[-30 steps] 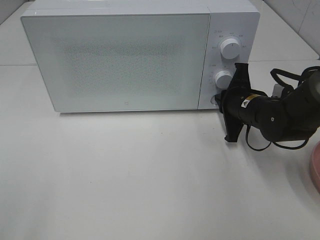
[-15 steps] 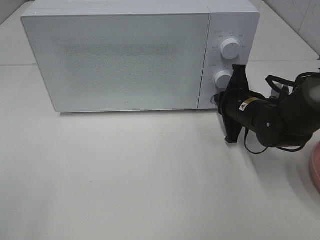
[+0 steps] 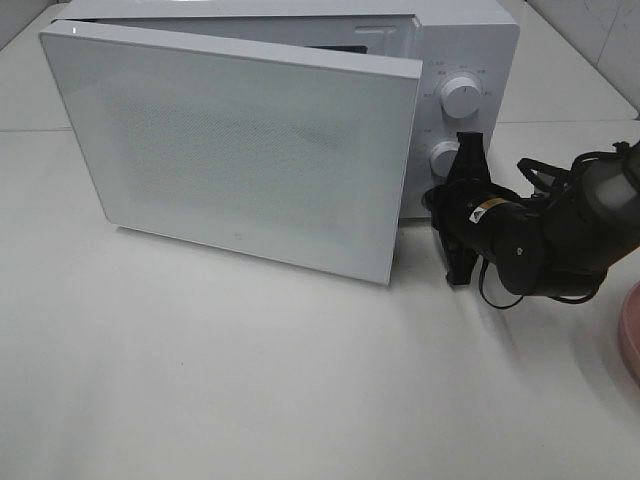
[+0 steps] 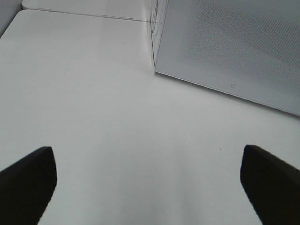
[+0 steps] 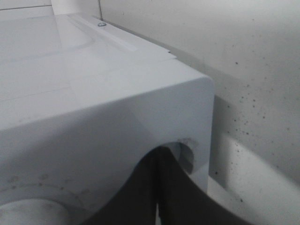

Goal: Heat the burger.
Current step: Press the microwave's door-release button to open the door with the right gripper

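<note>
Overhead cam: a plain white table (image 3: 250,380) is filling most of the shot, with a bit of tiled wall (image 3: 600,30) peeking in at the far right corner. A white microwave (image 3: 470,35) is sitting at the back, and its door (image 3: 240,150) is hanging partly open, hinged on the left with the free edge sticking out toward the camera. The right gripper (image 3: 436,205) is pressing against the control panel just below the lower knob (image 3: 445,158). A pink plate (image 3: 630,335) is poking in at the right edge. The burger isn't showing here or in either wrist cam, so I can't tell where it is or which way it's facing.

Left wrist cam: the left gripper (image 4: 150,187) is hovering over bare table with its fingers (image 4: 28,183) spread wide and nothing between them. The door is showing just ahead.

Right wrist cam: the right gripper's fingers (image 5: 140,192) are pinched together, tips touching a round recess (image 5: 190,152) in the microwave's front corner.
</note>
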